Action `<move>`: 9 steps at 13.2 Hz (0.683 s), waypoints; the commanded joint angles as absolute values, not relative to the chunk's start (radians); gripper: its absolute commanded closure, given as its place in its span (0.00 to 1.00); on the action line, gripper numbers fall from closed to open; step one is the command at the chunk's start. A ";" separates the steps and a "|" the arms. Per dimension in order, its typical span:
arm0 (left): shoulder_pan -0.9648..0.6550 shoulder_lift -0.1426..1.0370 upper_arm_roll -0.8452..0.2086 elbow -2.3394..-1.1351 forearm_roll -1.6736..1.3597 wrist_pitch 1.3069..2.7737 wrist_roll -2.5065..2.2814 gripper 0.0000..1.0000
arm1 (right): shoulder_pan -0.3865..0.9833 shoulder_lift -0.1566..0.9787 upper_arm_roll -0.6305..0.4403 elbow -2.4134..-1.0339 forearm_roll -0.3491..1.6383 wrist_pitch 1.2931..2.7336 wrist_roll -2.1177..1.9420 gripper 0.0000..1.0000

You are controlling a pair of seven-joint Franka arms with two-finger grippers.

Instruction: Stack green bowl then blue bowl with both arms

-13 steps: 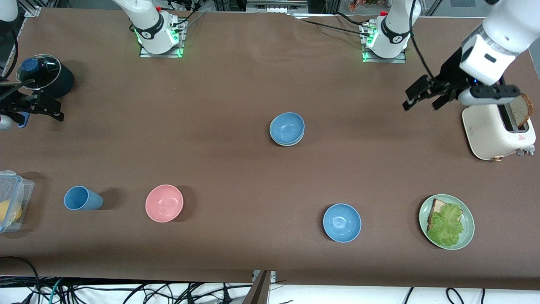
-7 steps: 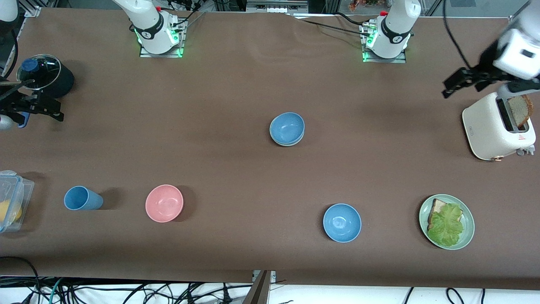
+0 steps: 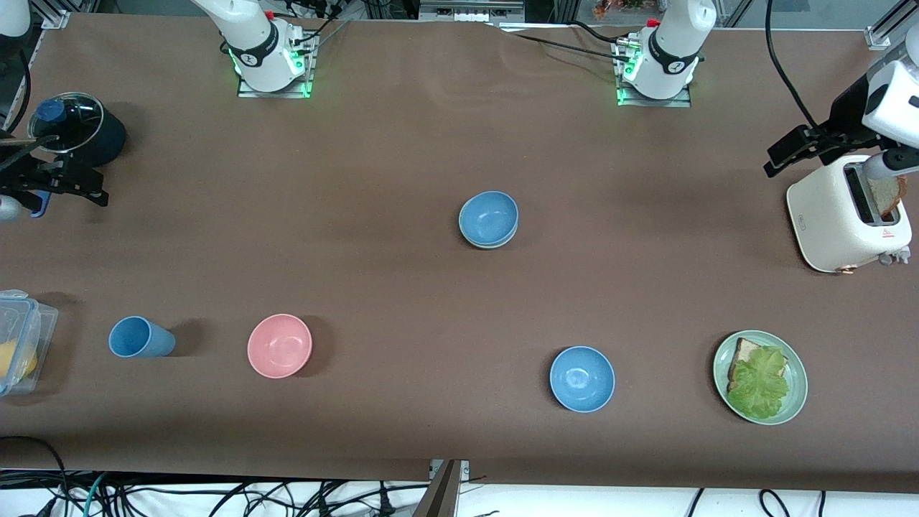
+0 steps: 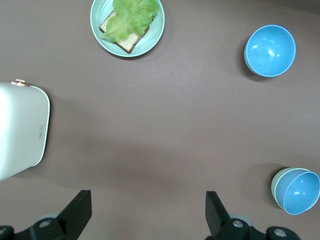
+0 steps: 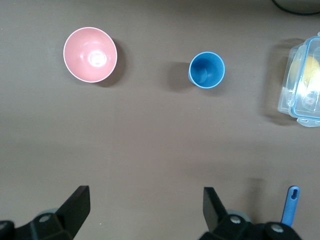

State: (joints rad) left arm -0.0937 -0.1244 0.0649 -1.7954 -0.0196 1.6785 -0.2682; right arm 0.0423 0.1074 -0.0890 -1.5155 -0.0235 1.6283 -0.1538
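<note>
Now the left end effector (image 3: 797,149) sits high at the left arm's end of the counter (image 3: 402,301), over the spot just beside the toaster (image 3: 833,215). A second ago it hung closer to the middle of the counter, so it has pulled back. Its fingers are spread wide and carry nothing.

The blue bowl (image 3: 489,218) sits nested in the green bowl (image 4: 276,186) at the middle of the counter, only a thin pale rim of green showing under it. Judging by that, the stack looks finished and the left arm is retreating.

The right end effector (image 3: 54,183) waits at the right arm's end, beside a dark lidded pot (image 3: 72,129), fingers spread and empty.

A brighter blue bowl (image 3: 582,378), a pink bowl (image 3: 279,345) and a blue cup (image 3: 140,337) stand apart, nearer the front camera.

The toaster bears a small red mark; no readable writing.
</note>
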 commanded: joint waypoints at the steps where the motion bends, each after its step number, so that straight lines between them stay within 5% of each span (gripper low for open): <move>1: -0.091 -0.049 0.067 -1.688 0.001 1.638 -0.129 0.00 | 0.035 0.091 -0.083 -1.528 -0.038 1.629 -0.156 0.00; 9: -0.080 -0.031 0.071 -1.669 -0.003 1.638 -0.127 0.00 | 0.029 0.091 -0.086 -1.529 -0.038 1.629 -0.156 0.00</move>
